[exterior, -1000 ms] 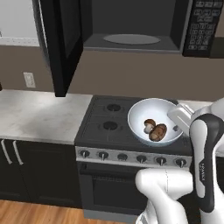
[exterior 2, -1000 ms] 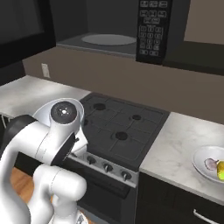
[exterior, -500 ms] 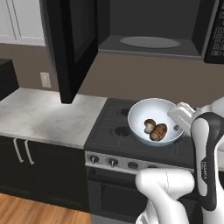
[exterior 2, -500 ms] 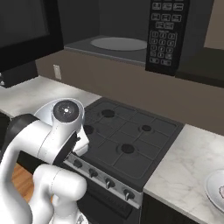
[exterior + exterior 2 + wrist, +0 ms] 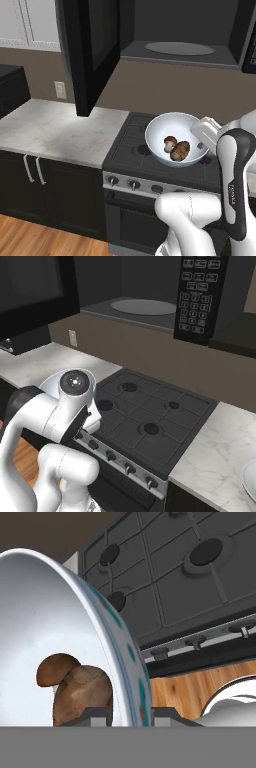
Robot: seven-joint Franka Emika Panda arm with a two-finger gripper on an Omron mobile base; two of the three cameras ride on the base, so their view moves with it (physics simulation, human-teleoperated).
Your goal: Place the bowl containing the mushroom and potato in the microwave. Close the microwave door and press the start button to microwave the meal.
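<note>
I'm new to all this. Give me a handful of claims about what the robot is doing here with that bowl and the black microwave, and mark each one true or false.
1. The deep round bowl with a whitish inside is held up over the black gas stove. True.
2. The black microwave door is shut. False: it stands swung open, and the grey round turntable shows inside.
3. The bowl holds a brown-capped mushroom and a brown oval potato. True.
4. The bowl already sits on the turntable. False: it hangs below the black microwave, which is empty.
5. The gripper has its fingers on either side of the bowl's rim. True.
</note>
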